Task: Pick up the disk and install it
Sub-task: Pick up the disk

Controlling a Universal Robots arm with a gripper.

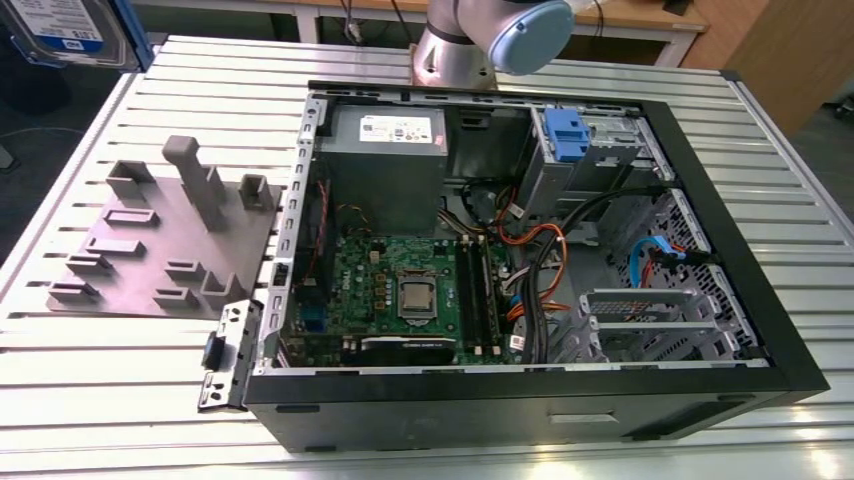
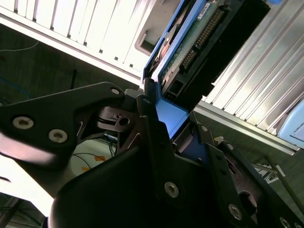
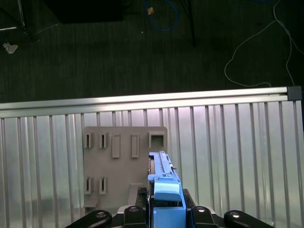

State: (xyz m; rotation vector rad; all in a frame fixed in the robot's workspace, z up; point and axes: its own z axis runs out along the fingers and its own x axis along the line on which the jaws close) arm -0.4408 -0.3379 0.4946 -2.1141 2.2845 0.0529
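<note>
The disk [image 1: 64, 32], silver with a white-and-blue label and blue rails, hangs at the exterior view's far left, high above the table's corner. In both wrist views my gripper [image 3: 164, 210] is shut on it. In the first wrist view the disk [image 3: 161, 178] shows edge-on with its blue rail towards the camera, and my black fingers [image 3: 133, 211] press on either side of it. In the second wrist view, the disk [image 2: 202, 40] shows its circuit board and connector side, rising from my gripper [image 2: 173, 121].
A grey fixture plate [image 1: 160, 240] with upright slots lies on the slatted metal table [image 1: 747, 130], below the held disk in the first wrist view [image 3: 124, 161]. The open computer case [image 1: 747, 300] holds a power-supply box [image 1: 387, 150] and a drive cage with a blue latch [image 1: 567, 135].
</note>
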